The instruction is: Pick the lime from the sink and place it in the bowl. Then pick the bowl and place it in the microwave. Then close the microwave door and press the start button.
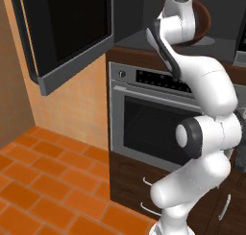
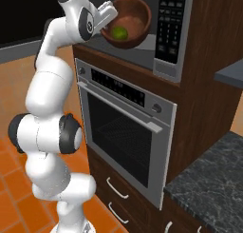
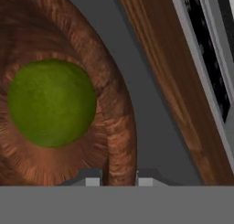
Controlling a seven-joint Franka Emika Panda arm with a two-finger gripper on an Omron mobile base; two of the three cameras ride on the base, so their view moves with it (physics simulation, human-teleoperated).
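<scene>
The reddish-brown bowl (image 2: 134, 14) hangs tilted at the mouth of the black microwave (image 2: 176, 61), just above its grey floor (image 3: 151, 109). The green lime (image 2: 119, 33) lies inside the bowl (image 3: 119, 127), low against its wall. My gripper (image 2: 107, 17) is shut on the bowl's near rim, one finger inside and one outside; in the hand view the rim passes between the fingertips of the gripper (image 3: 119, 180). The lime (image 3: 51, 102) sits just left of them. The microwave door (image 1: 72, 32) stands swung open to the left. My arm covers part of the bowl (image 1: 205, 17) in the left base view.
The steel-fronted oven (image 2: 124, 127) with its bar handle sits directly under the microwave, with wooden drawers (image 2: 118, 194) below. The microwave's button strip (image 2: 168, 23) is right of the bowl. A dark stone counter (image 2: 209, 189) lies at lower right. Orange floor tiles (image 1: 43, 181) stretch left.
</scene>
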